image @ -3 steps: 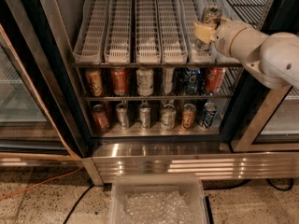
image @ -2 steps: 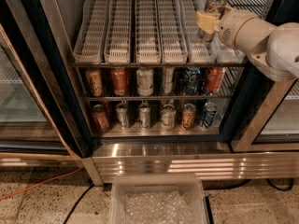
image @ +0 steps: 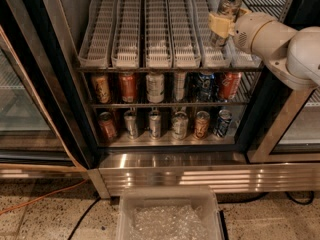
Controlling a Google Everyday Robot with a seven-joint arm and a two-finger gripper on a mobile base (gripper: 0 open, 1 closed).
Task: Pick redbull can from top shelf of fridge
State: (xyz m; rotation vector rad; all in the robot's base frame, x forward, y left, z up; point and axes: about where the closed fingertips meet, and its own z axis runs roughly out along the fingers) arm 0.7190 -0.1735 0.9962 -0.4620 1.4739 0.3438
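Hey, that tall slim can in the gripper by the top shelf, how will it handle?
The redbull can looks tall and narrow, so it would probably tip easily if set on the ribbed top shelf. Its shiny metal is likely smooth, so it may slip in the gripper, which clamps it at the upper right.

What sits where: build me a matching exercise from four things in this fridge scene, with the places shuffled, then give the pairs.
Things:
1 redbull can
2 gripper
3 clear bin
4 orange cable

Places:
A on the floor, lower left
B at the right end of the top shelf
C tilted, between the fingers
D on the floor in front of the steel base of the fridge

Pairs: 1-C; 2-B; 3-D; 4-A
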